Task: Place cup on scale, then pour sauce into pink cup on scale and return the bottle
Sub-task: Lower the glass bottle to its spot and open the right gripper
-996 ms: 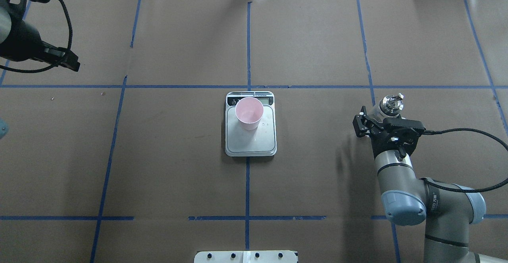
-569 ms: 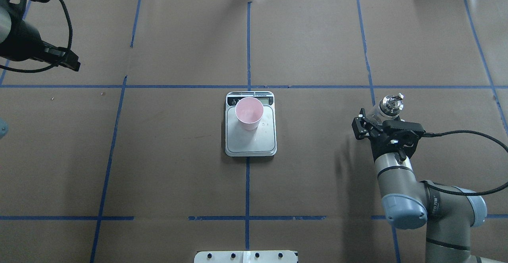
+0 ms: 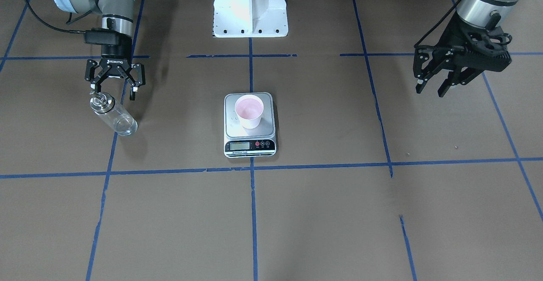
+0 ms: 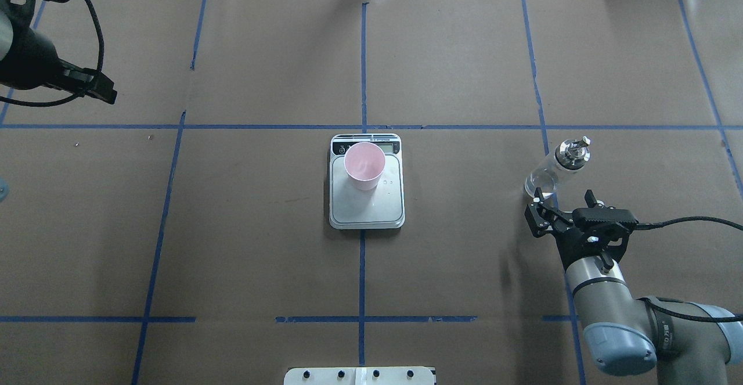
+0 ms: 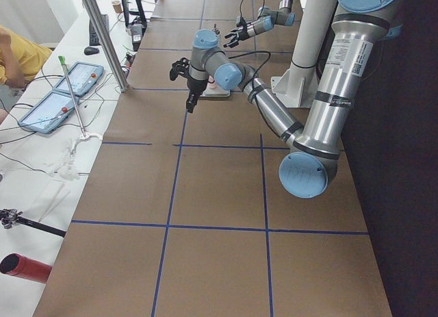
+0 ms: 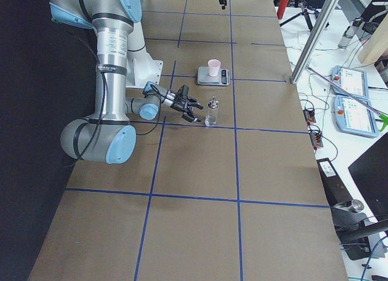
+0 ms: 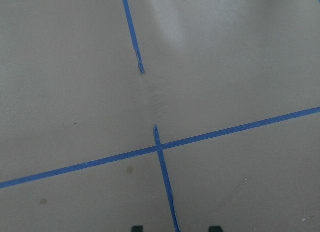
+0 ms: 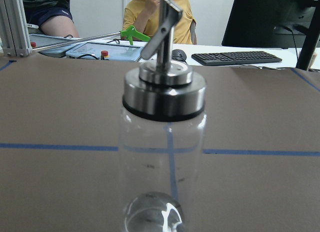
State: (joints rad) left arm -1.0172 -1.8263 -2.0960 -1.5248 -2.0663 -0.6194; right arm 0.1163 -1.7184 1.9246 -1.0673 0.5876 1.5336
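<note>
The glass pour-spout bottle (image 4: 548,173) is standing free; the pink cup (image 4: 364,164) is sitting on the kitchen scale (image 4: 367,208).
Overhead, the bottle is standing on the table (image 4: 261,228) at the scale's 3 o'clock; the right jaws are gaping wide at its 6 o'clock, touching nothing; the left jaws are hanging open toward 10 o'clock.

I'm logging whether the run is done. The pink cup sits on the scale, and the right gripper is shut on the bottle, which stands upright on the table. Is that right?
Not quite. The right gripper is open and apart from the bottle, as the overhead exterior view shows. The rest holds: the cup sits on the scale, and the bottle stands upright on the table.
</note>
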